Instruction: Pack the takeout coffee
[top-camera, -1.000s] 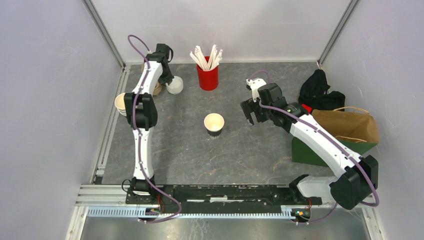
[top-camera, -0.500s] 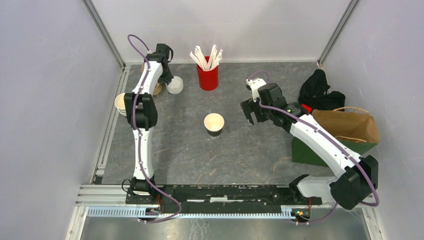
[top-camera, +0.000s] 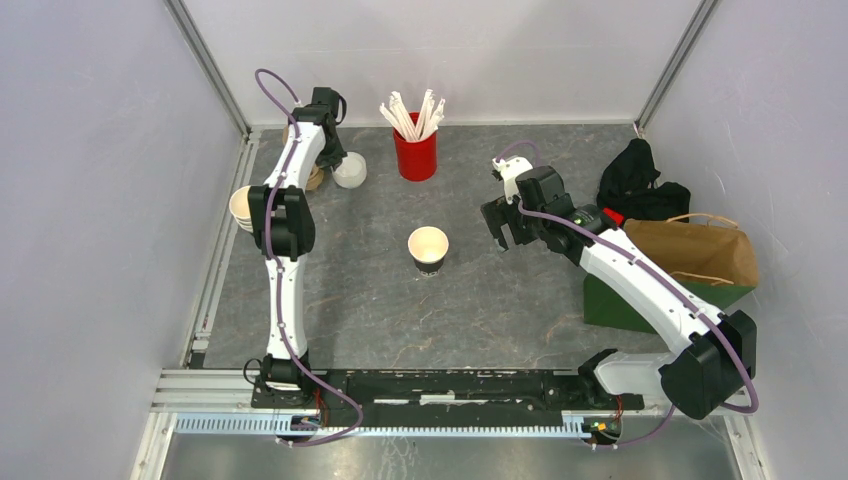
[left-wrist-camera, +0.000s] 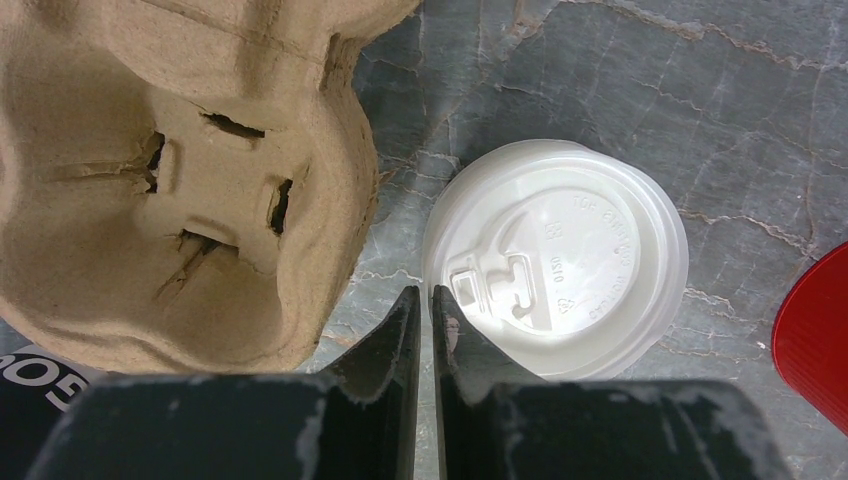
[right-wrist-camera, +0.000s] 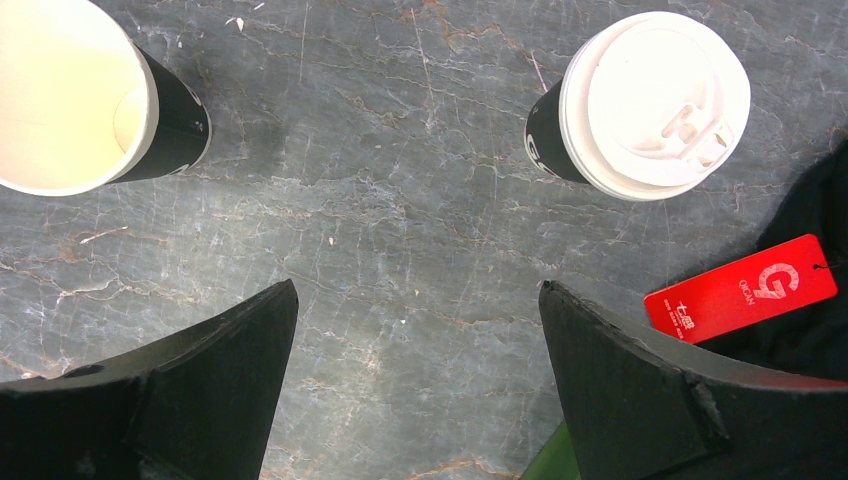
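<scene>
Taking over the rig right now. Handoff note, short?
Left gripper: jaws shut at the rim of the white lid stack, beside the pulp cup carrier; can't tell if a lid is pinched.
Right gripper: open, empty, above the gap between the two cups.
Lidded cup stands near the black cloth; open cup mid-table.
Done: one cup lidded.
Left: lid the other, pack both. The carrier's visible well is empty.

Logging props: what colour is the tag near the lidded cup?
The tag is red with white print, clearest in the right wrist view.
</scene>
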